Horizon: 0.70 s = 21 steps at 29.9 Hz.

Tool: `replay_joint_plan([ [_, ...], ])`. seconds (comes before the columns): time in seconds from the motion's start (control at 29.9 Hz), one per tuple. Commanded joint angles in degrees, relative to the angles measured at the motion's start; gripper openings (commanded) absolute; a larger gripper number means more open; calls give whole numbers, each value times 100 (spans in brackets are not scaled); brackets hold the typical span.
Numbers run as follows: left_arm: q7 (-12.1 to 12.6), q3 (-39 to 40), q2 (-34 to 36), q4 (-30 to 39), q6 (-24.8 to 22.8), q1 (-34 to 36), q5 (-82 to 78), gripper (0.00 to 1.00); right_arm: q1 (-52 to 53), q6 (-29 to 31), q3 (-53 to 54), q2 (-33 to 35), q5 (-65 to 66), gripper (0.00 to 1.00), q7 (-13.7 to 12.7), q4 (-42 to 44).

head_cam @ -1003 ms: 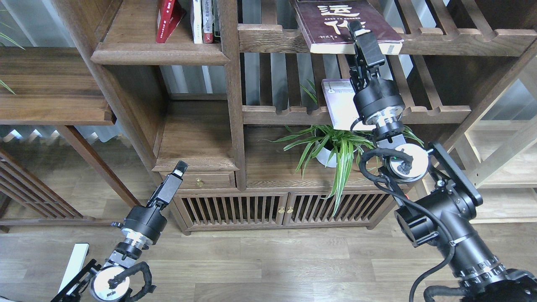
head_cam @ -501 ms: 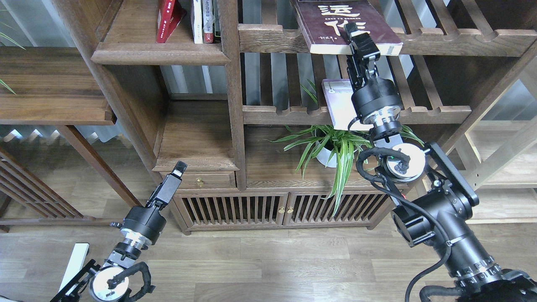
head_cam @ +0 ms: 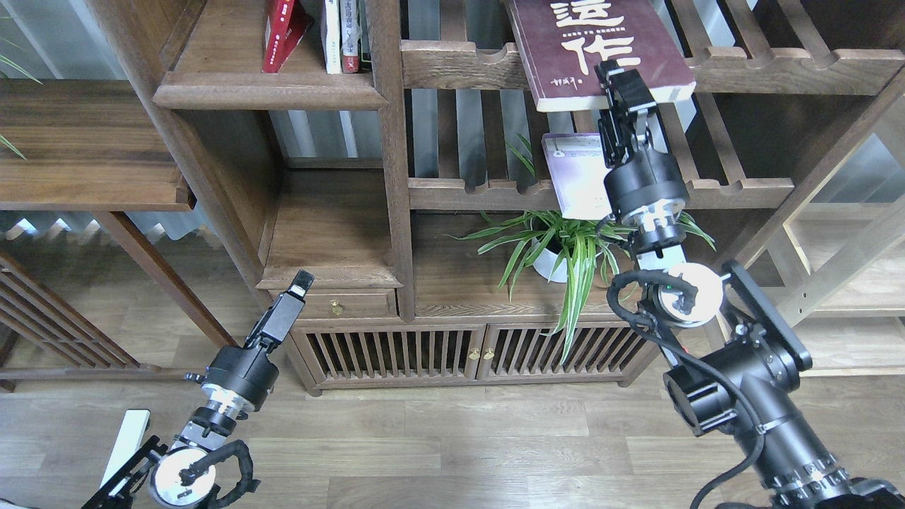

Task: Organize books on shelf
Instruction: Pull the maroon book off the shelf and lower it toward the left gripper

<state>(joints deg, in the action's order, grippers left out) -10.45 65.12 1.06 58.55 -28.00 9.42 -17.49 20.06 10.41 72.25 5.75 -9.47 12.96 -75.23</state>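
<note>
one maroon book [head_cam: 601,49] is gripped at its near edge by the right hand [head_cam: 622,88], half off the slatted rack [head_cam: 778,71]; next, it should be carried to the solid shelf [head_cam: 269,95]. the left hand [head_cam: 300,283] hangs low, its opening not discernible.

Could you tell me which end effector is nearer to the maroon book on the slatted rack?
Right. The right end effector is at the maroon book's near edge; the left end effector sits low, by the small drawer.
</note>
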Motion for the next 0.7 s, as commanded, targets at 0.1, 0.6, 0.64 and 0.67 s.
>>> replay_joint_plan([
  [0.1, 26, -52, 0, 8, 0, 86, 280, 99, -424, 988, 8, -3, -2, 26, -4, -97],
  [0.6, 1071, -131, 0, 8, 0, 429, 1019, 99, -1346, 1759, -1, 49, 7, 26, -30, -97],
  [0.64, 1159, -140, 0, 8, 0, 446, 1080, 99, -1443, 1759, -10, 49, 7, 26, -31, -97],
  [0.67, 1273, -140, 0, 8, 0, 473, 1151, 99, -1566, 1759, -44, 49, 7, 26, -39, -97],
])
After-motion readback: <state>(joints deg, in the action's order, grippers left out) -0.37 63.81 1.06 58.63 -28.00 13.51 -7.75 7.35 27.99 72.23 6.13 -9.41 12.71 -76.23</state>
